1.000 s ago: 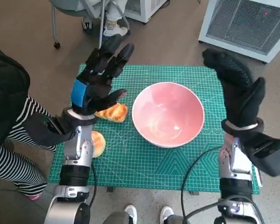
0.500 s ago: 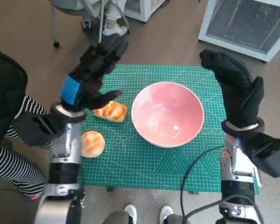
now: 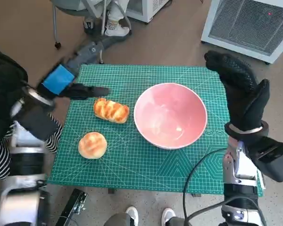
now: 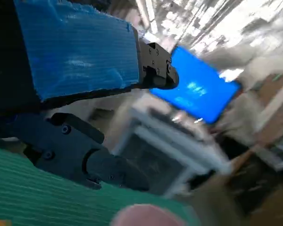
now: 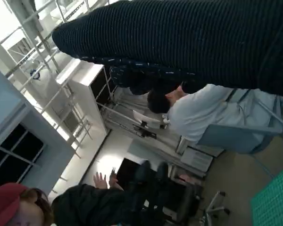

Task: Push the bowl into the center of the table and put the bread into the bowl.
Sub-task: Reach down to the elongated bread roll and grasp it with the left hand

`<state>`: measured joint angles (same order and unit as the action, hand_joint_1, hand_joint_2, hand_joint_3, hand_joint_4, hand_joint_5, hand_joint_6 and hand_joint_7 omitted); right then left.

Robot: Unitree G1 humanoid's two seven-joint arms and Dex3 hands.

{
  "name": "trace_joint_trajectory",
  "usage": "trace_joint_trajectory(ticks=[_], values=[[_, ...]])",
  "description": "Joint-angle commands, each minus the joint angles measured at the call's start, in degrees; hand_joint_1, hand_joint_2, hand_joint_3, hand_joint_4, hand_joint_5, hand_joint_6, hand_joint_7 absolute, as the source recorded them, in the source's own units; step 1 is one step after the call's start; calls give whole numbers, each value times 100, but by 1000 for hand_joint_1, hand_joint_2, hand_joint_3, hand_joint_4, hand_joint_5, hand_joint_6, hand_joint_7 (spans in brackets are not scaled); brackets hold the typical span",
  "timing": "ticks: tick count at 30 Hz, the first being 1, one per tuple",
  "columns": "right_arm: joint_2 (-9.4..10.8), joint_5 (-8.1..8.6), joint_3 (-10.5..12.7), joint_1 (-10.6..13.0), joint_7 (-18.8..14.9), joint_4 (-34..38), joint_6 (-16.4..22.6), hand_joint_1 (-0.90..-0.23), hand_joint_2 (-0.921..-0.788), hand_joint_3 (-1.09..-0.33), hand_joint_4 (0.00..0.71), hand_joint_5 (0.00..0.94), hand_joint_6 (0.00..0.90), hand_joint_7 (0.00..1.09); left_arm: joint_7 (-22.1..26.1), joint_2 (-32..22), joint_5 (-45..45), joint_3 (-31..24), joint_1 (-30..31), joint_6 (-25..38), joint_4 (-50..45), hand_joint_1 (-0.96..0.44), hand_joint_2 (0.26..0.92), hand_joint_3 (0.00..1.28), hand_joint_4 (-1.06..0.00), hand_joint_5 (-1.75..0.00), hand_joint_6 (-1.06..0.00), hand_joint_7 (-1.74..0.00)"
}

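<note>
Bread comes in two pieces on the green mat [image 3: 146, 169]: an elongated braided loaf [image 3: 111, 110] just left of the pink bowl [image 3: 170, 114], and a round bun [image 3: 92, 144] nearer the robot, both clear of the bowl. The loaf's long axis runs across the table, tilted slightly, its right end toward the bowl's rim. The bowl sits upright near the mat's middle.

Only the head view shows both pieces of bread; the left wrist view catches a bit of bread, the mat's edge, a sliver of pink rim and a blurred room, and the right wrist view shows people seated beyond the glove.

Against half a second ago, the left hand [image 3: 70, 75] has swung out over the mat's far-left corner, fingers spread, holding nothing, well above the level of the loaf. The right hand [image 3: 240, 89] stays raised beside the bowl, fingers apart, empty.
</note>
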<state>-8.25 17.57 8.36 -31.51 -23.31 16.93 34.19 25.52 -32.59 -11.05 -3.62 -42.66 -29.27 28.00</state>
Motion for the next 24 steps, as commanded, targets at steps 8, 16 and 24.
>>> trace_joint_trajectory(ticks=[8, 16, 24], values=[[63, -126, -17, 142, 152, 78, -3, -739, -921, -665, 194, 5, 183, 301, 1262, -471, -459, 853, -374, 2330, -567, 38, 736, 26, -97, 0, -242, -59], [75, -99, -22, 168, 163, 32, -23, -739, -921, -667, 194, 4, 180, 307, 1193, -406, -870, 1218, -460, 2905, -590, 81, 739, 24, -97, -1, -250, -36], [81, -78, -19, 179, 159, 20, -25, -734, -921, -671, 194, 3, 176, 314, 1158, -280, -1110, 1538, -737, 2984, -123, 55, 732, 16, -97, 0, -257, -22]])
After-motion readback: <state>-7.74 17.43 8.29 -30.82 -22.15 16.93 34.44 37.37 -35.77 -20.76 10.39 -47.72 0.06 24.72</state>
